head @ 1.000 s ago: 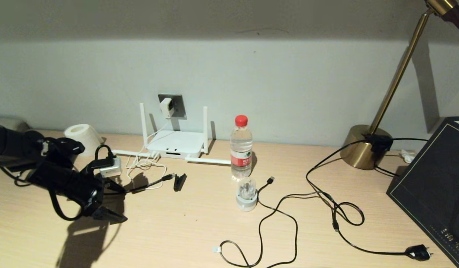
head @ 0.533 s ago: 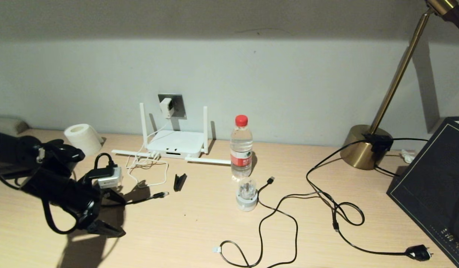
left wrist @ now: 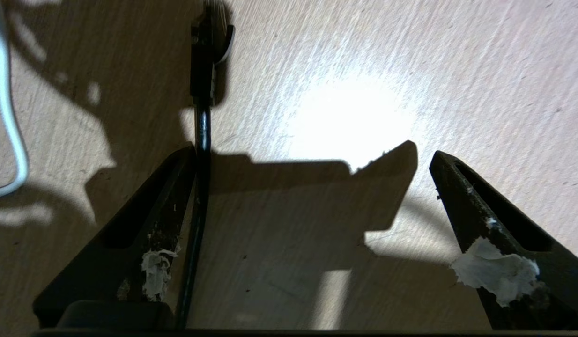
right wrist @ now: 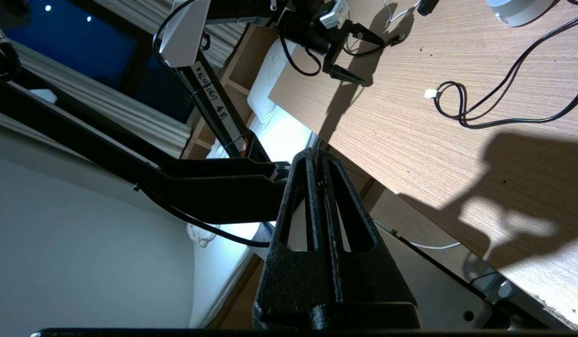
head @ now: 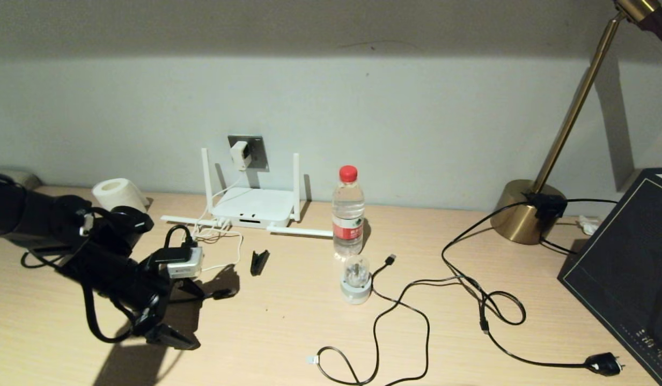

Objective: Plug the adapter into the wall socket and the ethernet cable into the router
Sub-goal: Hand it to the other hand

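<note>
Jaws of the left gripper (left wrist: 312,154) gape, ethernet cable (left wrist: 202,135) seemingly brushing one finger's inner side.

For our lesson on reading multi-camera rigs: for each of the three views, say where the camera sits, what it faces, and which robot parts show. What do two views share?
Head view: high, facing the desk, router and wall; left arm shows.
Left wrist view: behind the open left gripper, facing down at the ethernet cable.
Right wrist view: behind the shut right gripper, off the desk edge.
Shared: head and right wrist both show the left gripper.
</note>
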`<state>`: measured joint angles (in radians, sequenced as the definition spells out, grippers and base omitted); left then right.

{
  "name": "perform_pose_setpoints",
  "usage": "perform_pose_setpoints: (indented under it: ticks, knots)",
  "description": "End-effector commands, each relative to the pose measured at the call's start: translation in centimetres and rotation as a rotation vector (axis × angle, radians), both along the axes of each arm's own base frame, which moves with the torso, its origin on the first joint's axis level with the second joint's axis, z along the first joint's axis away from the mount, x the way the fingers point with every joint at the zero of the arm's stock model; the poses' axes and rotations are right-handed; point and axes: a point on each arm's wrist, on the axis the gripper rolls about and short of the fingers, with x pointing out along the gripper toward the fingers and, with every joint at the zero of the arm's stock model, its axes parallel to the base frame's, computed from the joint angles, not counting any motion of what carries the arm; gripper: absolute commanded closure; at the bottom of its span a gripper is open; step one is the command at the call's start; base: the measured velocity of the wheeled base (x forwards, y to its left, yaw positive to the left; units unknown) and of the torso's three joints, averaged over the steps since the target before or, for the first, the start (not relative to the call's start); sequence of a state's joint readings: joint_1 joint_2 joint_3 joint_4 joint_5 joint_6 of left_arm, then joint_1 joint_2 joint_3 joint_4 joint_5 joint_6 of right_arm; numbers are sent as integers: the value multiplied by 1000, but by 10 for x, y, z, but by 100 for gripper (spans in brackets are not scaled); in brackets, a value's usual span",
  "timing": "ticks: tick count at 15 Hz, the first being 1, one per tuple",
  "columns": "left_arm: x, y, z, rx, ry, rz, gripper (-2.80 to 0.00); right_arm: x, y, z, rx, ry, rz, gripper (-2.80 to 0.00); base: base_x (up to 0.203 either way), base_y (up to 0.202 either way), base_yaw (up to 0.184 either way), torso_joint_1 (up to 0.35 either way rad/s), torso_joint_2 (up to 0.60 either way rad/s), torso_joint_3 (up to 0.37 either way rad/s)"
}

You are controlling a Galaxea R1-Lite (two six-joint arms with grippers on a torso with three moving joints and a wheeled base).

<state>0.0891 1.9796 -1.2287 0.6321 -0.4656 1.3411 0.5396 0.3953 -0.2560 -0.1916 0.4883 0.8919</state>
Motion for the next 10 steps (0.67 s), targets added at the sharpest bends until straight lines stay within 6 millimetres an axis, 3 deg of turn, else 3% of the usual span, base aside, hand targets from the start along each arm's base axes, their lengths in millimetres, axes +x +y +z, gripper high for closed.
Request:
perform_pose_setpoints:
  ticks: [1,10]
  knots:
    - [2,0,5,51,-43,-4,-280,0,0,0,3,5,3,0,0,0,0,0,0,0]
    - [22,4,18,218,-200,-78,-280,1,1,0,0,9,3,0,0,0,0,0,0,0]
